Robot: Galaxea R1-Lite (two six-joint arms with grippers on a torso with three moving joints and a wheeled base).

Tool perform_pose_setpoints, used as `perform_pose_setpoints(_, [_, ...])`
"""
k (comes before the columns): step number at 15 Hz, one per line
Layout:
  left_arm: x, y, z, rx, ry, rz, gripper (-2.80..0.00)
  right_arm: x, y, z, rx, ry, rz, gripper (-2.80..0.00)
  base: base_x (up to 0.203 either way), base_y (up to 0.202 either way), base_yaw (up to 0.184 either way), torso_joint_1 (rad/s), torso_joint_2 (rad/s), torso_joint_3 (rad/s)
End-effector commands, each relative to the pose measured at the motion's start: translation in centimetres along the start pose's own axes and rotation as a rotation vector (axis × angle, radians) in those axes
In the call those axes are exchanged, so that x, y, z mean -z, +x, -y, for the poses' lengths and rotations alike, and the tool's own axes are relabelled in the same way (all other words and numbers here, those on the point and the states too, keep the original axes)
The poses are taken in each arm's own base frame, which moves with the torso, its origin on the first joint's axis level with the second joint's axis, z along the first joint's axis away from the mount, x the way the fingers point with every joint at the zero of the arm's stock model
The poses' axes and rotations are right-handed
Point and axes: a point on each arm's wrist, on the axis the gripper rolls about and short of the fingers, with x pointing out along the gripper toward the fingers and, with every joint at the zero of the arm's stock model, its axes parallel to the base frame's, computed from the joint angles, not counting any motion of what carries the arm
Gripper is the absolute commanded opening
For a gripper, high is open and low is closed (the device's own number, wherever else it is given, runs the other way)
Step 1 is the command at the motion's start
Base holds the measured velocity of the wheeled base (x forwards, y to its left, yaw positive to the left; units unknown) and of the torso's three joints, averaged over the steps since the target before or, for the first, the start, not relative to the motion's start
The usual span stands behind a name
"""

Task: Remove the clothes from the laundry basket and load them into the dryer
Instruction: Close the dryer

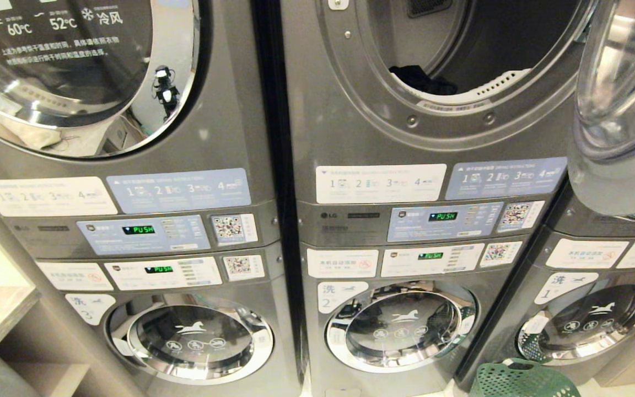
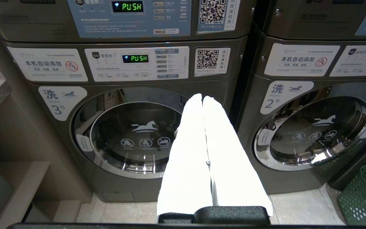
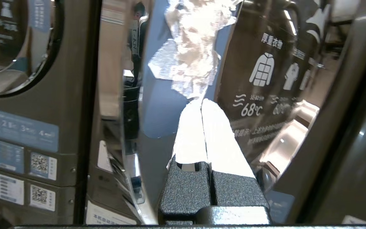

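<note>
from my head cam i saw three stacked washer-dryer units, no arm in that view. far left stack had its dryer door [image 1: 69, 71] closed, glass showing temperature markings. left gripper [image 2: 202, 98] sat low in front of washer no. 3 [image 2: 132, 133], white fingers [image 2: 186, 152] pressed together, holding nothing. middle stack: the dryer [image 1: 461, 71] stood open, a dark garment [image 1: 422, 80] lay at the front lip of the drum beside the white perforated lint guard [image 1: 494, 85]. both control panels below read "push" [image 1: 442, 216]. the open dryer door [image 1: 620, 82] hung at the right, swung out over the third stack. right gripper [image 3: 201, 103] was up close against that door's glass [image 3: 265, 95], fingers [image 3: 221, 143] clamped together, empty; the glass showed a reflection of pale crumpled stuff, couldn't tell what. green laundry basket [image 1: 521, 379] was on the floor at lower right, in front of the gap between the middle and right washers; only its rim and perforated side showed, contents not visible to me.
</note>
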Motion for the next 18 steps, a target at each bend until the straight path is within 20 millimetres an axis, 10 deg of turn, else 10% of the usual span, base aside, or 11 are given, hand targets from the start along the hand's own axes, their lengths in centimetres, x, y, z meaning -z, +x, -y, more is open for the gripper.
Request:
perform_pose_setpoints(1, [0.0, 0.0, 0.0, -0.001, 0.0, 0.001, -2.8, 1.6, 2.7, 0.7, -0.031, 0.012, -0.022, -2.8, 0.0, 0.0, 0.0, 0.0, 0.0, 0.0])
perform_pose_setpoints(9, [0.0, 0.0, 0.0, -0.001, 0.0, 0.001, -2.8, 3.7, 15.6, -1.2, -0.288, 0.106, 0.126, -2.8, 0.0, 0.0, 0.0, 0.0, 0.0, 0.0])
perform_pose_setpoints(18, [0.0, 0.0, 0.0, -0.001, 0.0, 0.001, -2.8, 5.8, 25.0, -8.0, -0.317, 0.227, 0.175, -2.8, 0.0, 0.0, 0.0, 0.0, 0.0, 0.0])
